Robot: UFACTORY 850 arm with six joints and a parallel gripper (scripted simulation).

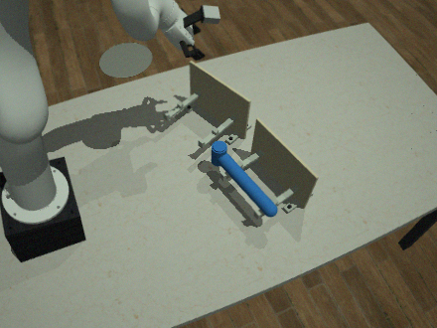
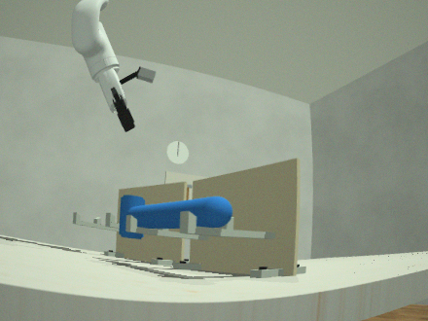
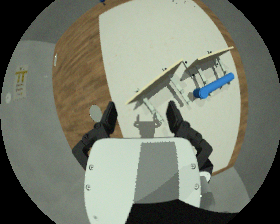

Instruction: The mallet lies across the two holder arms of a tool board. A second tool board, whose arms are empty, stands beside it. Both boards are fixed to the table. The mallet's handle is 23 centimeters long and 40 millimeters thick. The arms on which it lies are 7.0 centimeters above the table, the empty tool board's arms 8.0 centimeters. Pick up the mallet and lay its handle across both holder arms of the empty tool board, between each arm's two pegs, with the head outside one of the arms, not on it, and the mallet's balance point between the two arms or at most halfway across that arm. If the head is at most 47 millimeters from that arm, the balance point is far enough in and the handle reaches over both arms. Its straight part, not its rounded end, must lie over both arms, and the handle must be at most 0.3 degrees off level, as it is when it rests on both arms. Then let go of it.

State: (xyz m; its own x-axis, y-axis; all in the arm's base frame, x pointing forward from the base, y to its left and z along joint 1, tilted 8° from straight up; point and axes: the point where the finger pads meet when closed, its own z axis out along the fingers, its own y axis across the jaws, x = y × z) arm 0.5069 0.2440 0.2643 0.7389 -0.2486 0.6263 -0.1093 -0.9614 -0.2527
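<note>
The blue mallet (image 1: 244, 179) lies across the two holder arms of the nearer tool board (image 1: 284, 163), its head (image 1: 218, 153) at the end toward the second board. It also shows in the exterior view (image 2: 177, 213) and small in the wrist view (image 3: 213, 86). The empty tool board (image 1: 218, 98) stands beside it, with bare arms (image 1: 181, 106) sticking out. My gripper (image 1: 194, 53) hangs high in the air behind the empty board, far from the mallet. It is open and empty, as the wrist view (image 3: 143, 117) shows.
The arm's black base (image 1: 40, 217) sits on the table's left part. Both boards stand upright near the table's middle. A grey round disc (image 1: 125, 60) lies on the wooden floor behind the table.
</note>
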